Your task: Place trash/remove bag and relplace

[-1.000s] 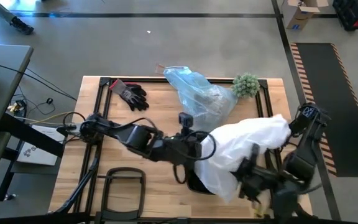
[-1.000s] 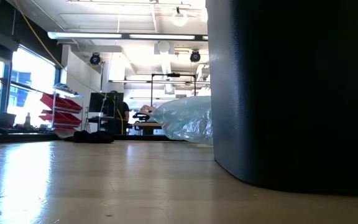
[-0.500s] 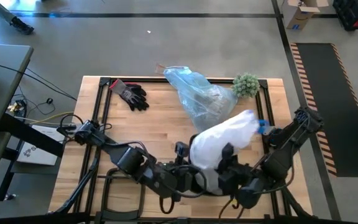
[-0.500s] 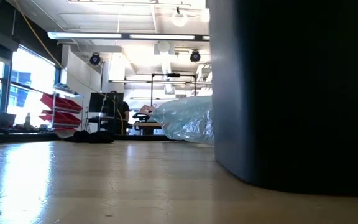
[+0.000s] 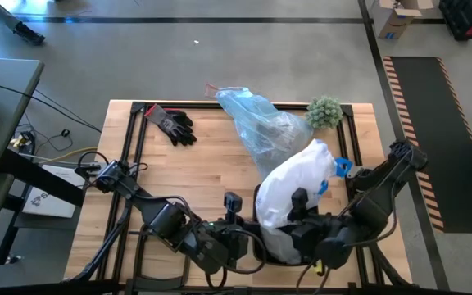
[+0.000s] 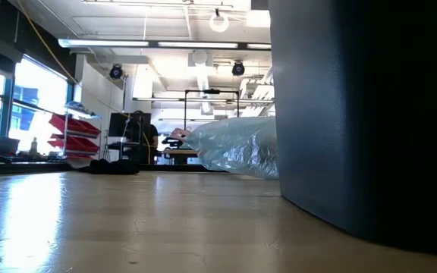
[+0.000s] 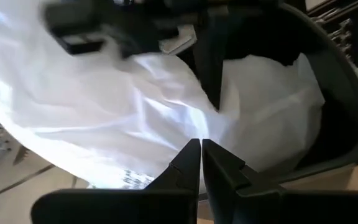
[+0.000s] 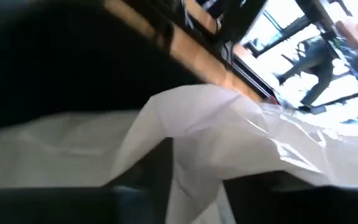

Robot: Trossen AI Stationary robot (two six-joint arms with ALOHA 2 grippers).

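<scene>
A light wooden table [image 5: 211,168] fills the middle of the high view. On it lie black gloves [image 5: 170,124] at upper left, a light-blue bag [image 5: 260,123] at upper centre, a small green plant [image 5: 324,111] upper right, and a dark bin [image 5: 273,246] at lower centre.

**Setting: industrial lab / workshop bay**

Wooden bench top [image 5: 195,164] in a black metal frame, standing on bare grey concrete floor [image 5: 220,57] w/ dark floor lines. Orange-black hazard tape [image 5: 412,123] edges a dark mat at right. Cardboard box [image 5: 396,18] sits on the floor beyond. Low view: open ceiling w/ ducts and strip lights [image 6: 158,43], big windows [image 6: 29,98] at left, rack of red storage bins [image 6: 73,129], further benches and a metal rig frame [image 6: 212,95] in the bkgd.
</scene>
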